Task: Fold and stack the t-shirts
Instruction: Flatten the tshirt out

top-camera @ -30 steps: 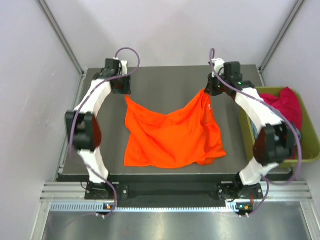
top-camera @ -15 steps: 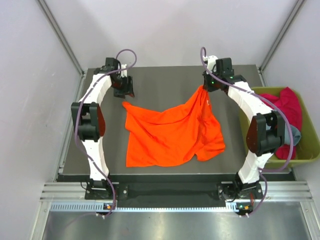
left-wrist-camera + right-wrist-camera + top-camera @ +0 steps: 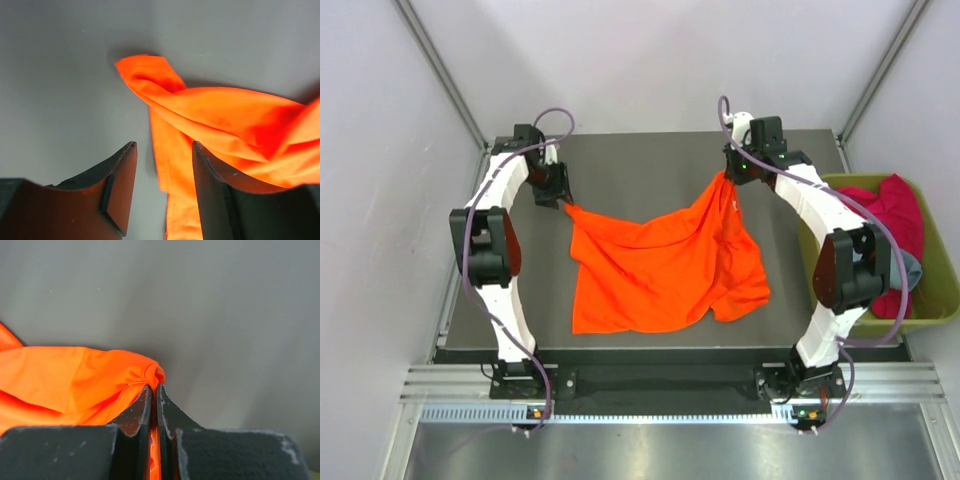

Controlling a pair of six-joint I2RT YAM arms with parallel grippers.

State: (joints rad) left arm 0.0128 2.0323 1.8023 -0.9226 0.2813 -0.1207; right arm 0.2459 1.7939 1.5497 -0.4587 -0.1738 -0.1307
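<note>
**A:** Starting on the left, what is the left gripper point(image 3: 561, 198) doing?

**B:** It sits low over the far left part of the table point(image 3: 650, 160), right at the far left corner of the orange shirt point(image 3: 660, 265). In its wrist camera the two fingers point(image 3: 119, 185) stand spread apart. A strip of orange cloth lies on the table between and beyond them, and they pinch nothing.

**A:** And the shirt itself?

**B:** It lies as a rumpled, wrinkled sheet over the middle of the table. Its far right corner rises in a peak up to the right gripper point(image 3: 730, 180).

**A:** Is that one holding on?

**B:** Yes. Its fingers are pressed together on a small bunched fold of the orange cloth. The fold pokes out just past the tips in the right wrist view.

**A:** Anything further right?

**B:** An olive-green bin point(image 3: 945, 300) stands just beside the table's right edge. A magenta-red shirt point(image 3: 895, 205) is heaped at its far end. A bit of grey-blue cloth point(image 3: 914, 266) shows nearer in the bin, mostly hidden.
</note>
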